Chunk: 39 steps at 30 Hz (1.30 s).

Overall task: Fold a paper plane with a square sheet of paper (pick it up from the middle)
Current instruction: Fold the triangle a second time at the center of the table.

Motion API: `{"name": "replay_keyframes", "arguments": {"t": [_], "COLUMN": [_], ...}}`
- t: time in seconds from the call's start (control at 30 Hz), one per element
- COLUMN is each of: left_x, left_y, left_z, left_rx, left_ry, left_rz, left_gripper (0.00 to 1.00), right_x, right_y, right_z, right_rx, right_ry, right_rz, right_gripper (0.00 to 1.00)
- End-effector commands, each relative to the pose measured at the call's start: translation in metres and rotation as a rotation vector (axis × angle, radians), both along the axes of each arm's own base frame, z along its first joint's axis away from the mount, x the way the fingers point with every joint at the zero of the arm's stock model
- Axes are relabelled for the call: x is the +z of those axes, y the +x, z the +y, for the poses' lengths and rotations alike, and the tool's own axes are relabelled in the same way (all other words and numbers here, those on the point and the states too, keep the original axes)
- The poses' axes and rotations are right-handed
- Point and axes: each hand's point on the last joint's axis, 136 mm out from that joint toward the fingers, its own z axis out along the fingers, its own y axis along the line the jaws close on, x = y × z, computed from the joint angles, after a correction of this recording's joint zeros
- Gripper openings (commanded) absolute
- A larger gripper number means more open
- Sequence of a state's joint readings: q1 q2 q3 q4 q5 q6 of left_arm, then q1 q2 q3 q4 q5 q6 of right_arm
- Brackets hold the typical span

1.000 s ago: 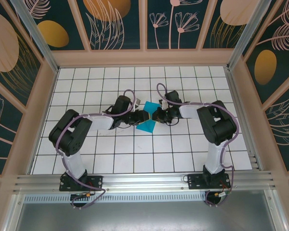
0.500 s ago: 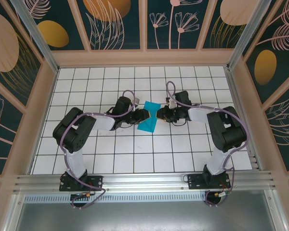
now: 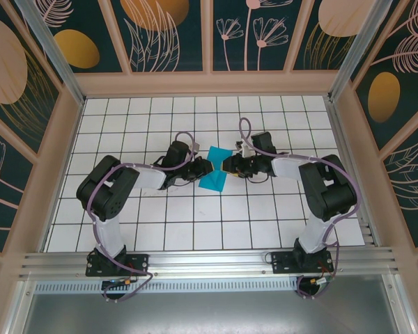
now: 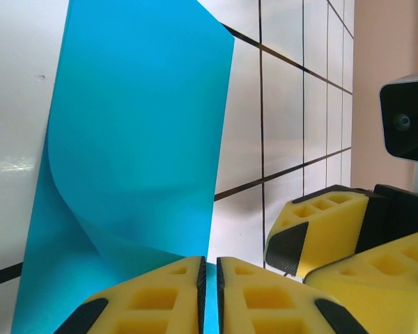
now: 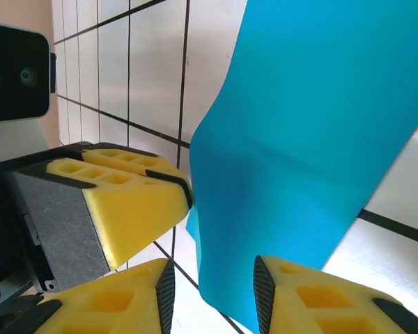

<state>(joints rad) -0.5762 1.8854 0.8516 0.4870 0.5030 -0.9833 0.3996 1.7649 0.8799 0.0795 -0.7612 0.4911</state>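
The square sheet of paper (image 3: 214, 180) is teal-blue, bent and partly folded, and stands up off the tiled floor at mid-table between the two grippers. My left gripper (image 3: 204, 169) is nearly shut at the sheet's left edge; in the left wrist view its yellow fingers (image 4: 160, 296) are still slightly apart over the paper (image 4: 132, 139), which curls away above them. My right gripper (image 3: 227, 165) faces it from the right with its jaws open. In the right wrist view the paper (image 5: 313, 139) hangs loose in the gap of the right gripper (image 5: 212, 296), and the left gripper's fingers (image 5: 132, 202) show at left.
The white tiled floor (image 3: 160, 229) is ringed by a peach frame with dark patterned walls (image 3: 171, 35). An aluminium rail (image 3: 209, 261) runs along the near edge, where both arm bases are bolted. The two grippers' fingers stand very close together.
The left gripper has nearly closed at the sheet's edge while the right gripper has opened and let go. The right arm's elbow has swung to the right.
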Motion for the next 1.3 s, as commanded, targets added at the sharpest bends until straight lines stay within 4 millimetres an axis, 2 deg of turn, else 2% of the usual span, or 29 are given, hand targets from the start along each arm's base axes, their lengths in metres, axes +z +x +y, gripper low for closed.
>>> {"name": "replay_keyframes", "arguments": {"t": [0.0, 0.17, 0.33, 0.47, 0.8, 1.1, 1.2, 1.27], "left_x": [-0.005, -0.004, -0.001, 0.002, 0.022, 0.012, 0.003, 0.007], "left_y": [-0.003, -0.003, -0.003, -0.005, -0.002, -0.001, -0.003, 0.003], "left_z": [0.000, -0.001, -0.002, -0.003, -0.019, -0.033, -0.033, -0.038], "left_rx": [0.009, 0.000, -0.008, -0.018, -0.082, -0.134, -0.144, -0.147], "left_ry": [0.008, 0.006, -0.001, -0.009, -0.062, -0.036, -0.021, -0.023], "left_rz": [0.010, 0.006, 0.004, -0.002, -0.049, -0.047, -0.029, -0.042], "left_gripper": [0.15, 0.14, 0.13, 0.13, 0.18, 0.19, 0.18, 0.18], "right_x": [0.005, -0.002, -0.006, -0.013, -0.037, -0.044, -0.043, -0.042], "right_y": [-0.003, -0.001, 0.002, 0.006, 0.015, 0.024, 0.026, 0.028], "right_z": [0.011, 0.020, 0.023, 0.017, -0.005, -0.010, -0.011, -0.011], "right_rx": [0.059, 0.078, 0.077, 0.053, 0.002, -0.006, -0.005, -0.008], "right_ry": [0.011, 0.006, 0.002, -0.041, -0.171, -0.206, -0.212, -0.212], "right_rz": [-0.032, -0.011, -0.001, -0.006, -0.015, -0.027, -0.035, -0.037], "right_gripper": [0.39, 0.36, 0.19, 0.06, 0.03, 0.03, 0.03, 0.03]}}
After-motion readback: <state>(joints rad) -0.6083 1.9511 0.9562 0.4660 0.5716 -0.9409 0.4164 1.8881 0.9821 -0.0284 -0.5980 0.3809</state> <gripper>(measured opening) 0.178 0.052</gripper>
